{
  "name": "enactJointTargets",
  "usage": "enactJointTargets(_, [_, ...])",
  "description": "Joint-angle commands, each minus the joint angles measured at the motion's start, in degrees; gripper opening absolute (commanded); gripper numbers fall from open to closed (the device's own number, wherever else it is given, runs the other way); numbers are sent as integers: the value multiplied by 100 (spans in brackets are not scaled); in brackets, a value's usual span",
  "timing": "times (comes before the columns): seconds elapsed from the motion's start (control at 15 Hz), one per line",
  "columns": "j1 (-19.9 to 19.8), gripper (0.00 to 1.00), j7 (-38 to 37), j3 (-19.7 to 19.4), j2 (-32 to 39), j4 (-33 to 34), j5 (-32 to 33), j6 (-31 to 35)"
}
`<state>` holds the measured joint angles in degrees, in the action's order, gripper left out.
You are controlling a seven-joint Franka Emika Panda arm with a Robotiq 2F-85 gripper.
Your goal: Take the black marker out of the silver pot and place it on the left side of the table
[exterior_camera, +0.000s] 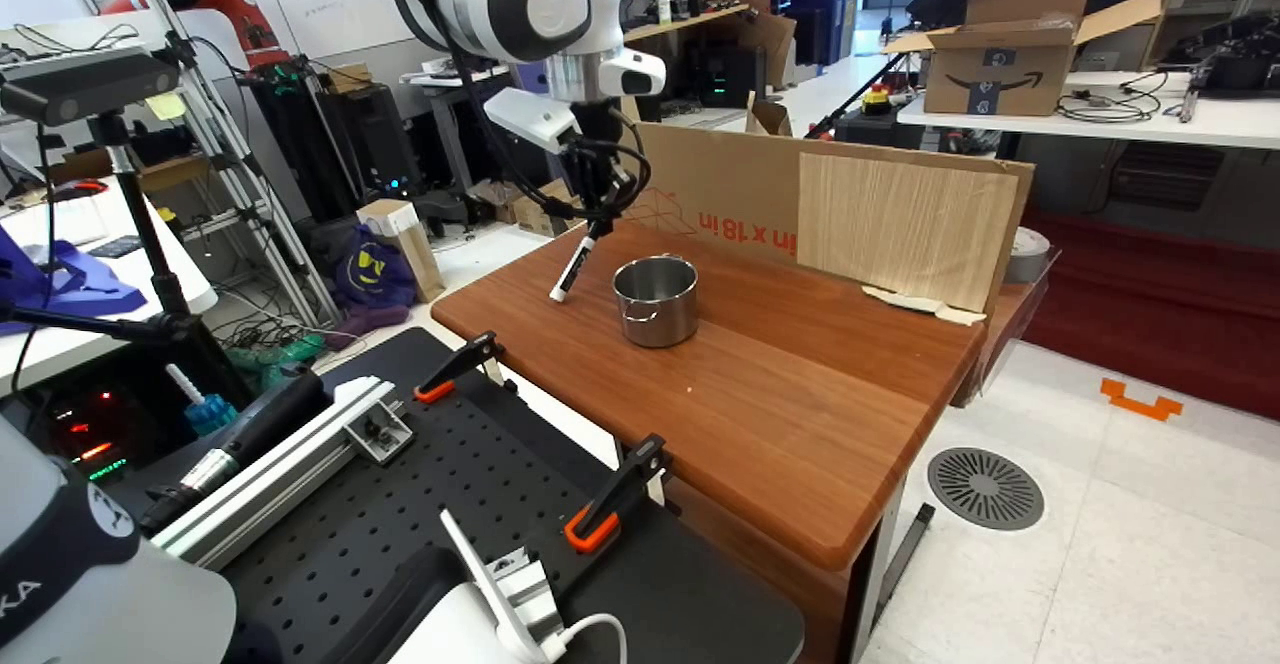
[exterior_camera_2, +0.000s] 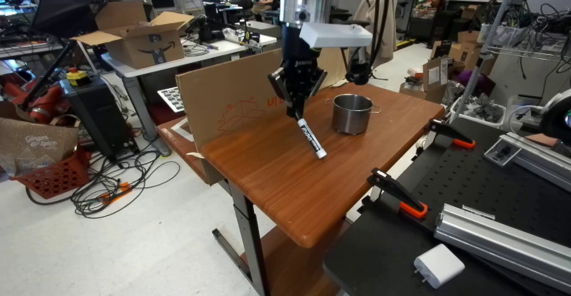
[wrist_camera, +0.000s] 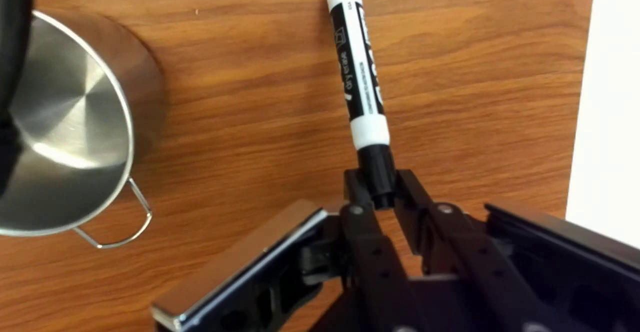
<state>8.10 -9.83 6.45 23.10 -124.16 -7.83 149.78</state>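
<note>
The black marker is a dry-erase pen with a black-and-white barrel and black cap; it shows in both exterior views [exterior_camera: 573, 269] [exterior_camera_2: 310, 136] and the wrist view [wrist_camera: 357, 62]. My gripper [wrist_camera: 377, 184] is shut on its black cap end. The marker hangs tilted, white end down, outside the pot; I cannot tell whether that end touches the table. The silver pot [exterior_camera: 655, 304] stands upright on the reddish-brown table [exterior_camera: 780, 424], beside the marker. In the wrist view the pot [wrist_camera: 75, 117] is at the left, partly cut off, and its visible inside is empty.
A cardboard panel [exterior_camera: 720, 179] stands along one edge of the table. Black clamps with orange pads [exterior_camera: 610, 499] [exterior_camera_2: 397, 191] sit between the table and the black perforated bench [exterior_camera: 470, 484]. A table edge with white floor beyond shows at the wrist view's right [wrist_camera: 607, 97].
</note>
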Motion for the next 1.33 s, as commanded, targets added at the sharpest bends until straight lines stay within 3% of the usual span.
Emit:
enactJointTargets(0.0, [164,5,-198,-111,436,426,167,-43])
enactJointTargets(0.8, [459,5,-510,-382,1342,1166,364,-80])
enactJointTargets(0.87, [481,45,-522,-399,1364,1183,380,-72])
enactJointTargets(1.0, [528,53,-560,-434,1377,1206,401,-59])
enactJointTargets(1.27, [580,82,-600,-463,1371,1213,411,-88])
